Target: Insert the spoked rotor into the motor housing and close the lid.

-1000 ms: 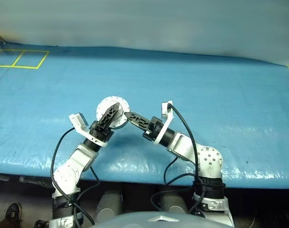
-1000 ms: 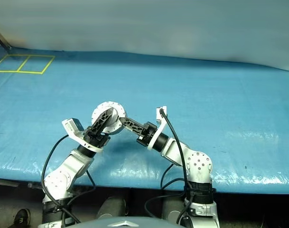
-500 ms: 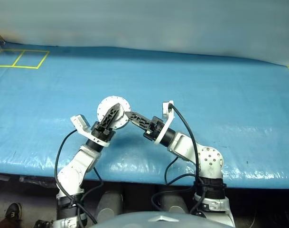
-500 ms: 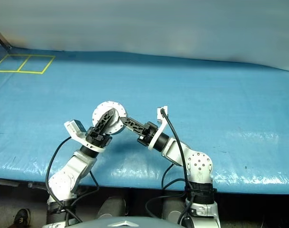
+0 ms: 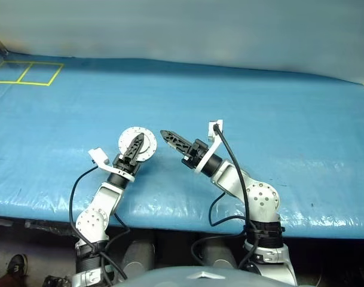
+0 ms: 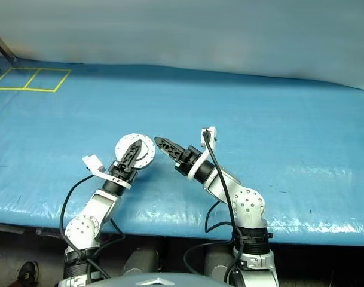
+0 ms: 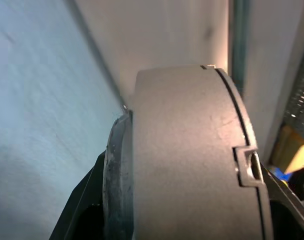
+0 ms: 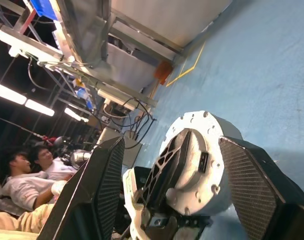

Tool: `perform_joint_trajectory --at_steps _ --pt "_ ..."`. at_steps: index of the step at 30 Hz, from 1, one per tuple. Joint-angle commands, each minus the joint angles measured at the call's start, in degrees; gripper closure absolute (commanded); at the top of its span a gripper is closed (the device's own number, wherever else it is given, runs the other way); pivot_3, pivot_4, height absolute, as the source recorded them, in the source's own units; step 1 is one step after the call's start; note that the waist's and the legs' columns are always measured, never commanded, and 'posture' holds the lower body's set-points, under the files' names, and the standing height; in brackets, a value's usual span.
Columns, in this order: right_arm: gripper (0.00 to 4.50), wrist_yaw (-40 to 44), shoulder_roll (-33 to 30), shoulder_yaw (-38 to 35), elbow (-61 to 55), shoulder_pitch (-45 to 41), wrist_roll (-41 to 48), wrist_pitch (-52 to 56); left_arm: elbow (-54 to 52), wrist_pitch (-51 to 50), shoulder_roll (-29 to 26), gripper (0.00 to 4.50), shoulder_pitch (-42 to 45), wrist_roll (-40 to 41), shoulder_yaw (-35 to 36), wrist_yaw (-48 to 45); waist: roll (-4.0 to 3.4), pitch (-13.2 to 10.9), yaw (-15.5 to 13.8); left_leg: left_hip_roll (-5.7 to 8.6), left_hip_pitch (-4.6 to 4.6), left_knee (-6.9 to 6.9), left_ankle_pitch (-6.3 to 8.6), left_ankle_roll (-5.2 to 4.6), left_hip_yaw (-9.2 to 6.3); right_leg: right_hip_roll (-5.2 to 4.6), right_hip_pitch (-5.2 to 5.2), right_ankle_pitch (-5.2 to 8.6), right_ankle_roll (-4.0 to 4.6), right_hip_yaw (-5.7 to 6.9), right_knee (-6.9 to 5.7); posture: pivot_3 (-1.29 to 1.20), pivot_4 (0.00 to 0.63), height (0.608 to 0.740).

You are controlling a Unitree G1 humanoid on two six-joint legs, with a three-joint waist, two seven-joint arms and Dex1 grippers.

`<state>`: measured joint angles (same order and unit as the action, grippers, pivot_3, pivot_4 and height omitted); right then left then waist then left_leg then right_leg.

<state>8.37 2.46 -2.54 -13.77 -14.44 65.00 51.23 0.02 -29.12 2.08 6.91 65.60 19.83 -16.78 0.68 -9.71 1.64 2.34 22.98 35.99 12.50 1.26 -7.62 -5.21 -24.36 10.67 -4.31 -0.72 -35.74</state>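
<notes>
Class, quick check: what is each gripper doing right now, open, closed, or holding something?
Left gripper: jaws closed on the closed motor housing, held above the blue table.
Right gripper: jaws open, holding nothing, just beside the housing.

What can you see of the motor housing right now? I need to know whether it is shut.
The motor housing is a short, round, pale grey-silver drum with small holes around its flat face and a notch in its side wall. It looks closed, with no windings or rotor visible. The left gripper holds it up above the blue table, fingers across its face and side. The right gripper stands open beside it, apart.
</notes>
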Motion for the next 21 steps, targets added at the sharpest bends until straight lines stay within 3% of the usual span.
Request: perform_joint_trajectory --at_steps 1,10,15,21 --pt "1.34 1.3 -0.3 0.6 -2.0 -0.2 -0.8 -1.3 2.3 6.6 -0.2 1.79 6.7 -2.2 3.9 3.7 0.06 0.0 0.0 0.00 0.00 0.00 0.00 0.00 0.00 0.00 0.00 0.00 0.00 0.00 0.00 0.00 0.150 0.740" --pt "1.34 0.9 -1.4 0.1 -4.2 2.0 -1.8 -1.6 23.0 15.1 -5.1 1.79 22.5 -11.6 10.5 14.4 0.24 -0.1 0.0 0.04 0.01 0.00 0.00 -0.01 -0.02 0.02 0.04 -0.21 -0.34 -0.01 0.06 0.00 0.150 0.740" --pt "1.34 0.7 -1.7 0.4 -5.2 2.4 -1.8 -1.6 26.6 14.3 -6.5 1.79 23.8 -14.8 10.4 14.0 0.25 -0.1 0.2 0.03 -0.03 0.00 0.00 0.00 -0.03 0.04 0.07 -0.22 -0.37 -0.01 0.03 0.00 0.150 0.740" --pt "1.29 0.9 -1.9 0.9 -4.9 2.4 -2.3 -1.4 20.6 17.7 -7.0 0.12 18.8 -17.9 12.9 16.7 0.25 -0.1 1.0 0.01 -0.15 -0.01 0.00 0.00 0.01 0.04 0.11 -0.23 -0.37 -0.07 -0.01 0.00 0.150 0.740"
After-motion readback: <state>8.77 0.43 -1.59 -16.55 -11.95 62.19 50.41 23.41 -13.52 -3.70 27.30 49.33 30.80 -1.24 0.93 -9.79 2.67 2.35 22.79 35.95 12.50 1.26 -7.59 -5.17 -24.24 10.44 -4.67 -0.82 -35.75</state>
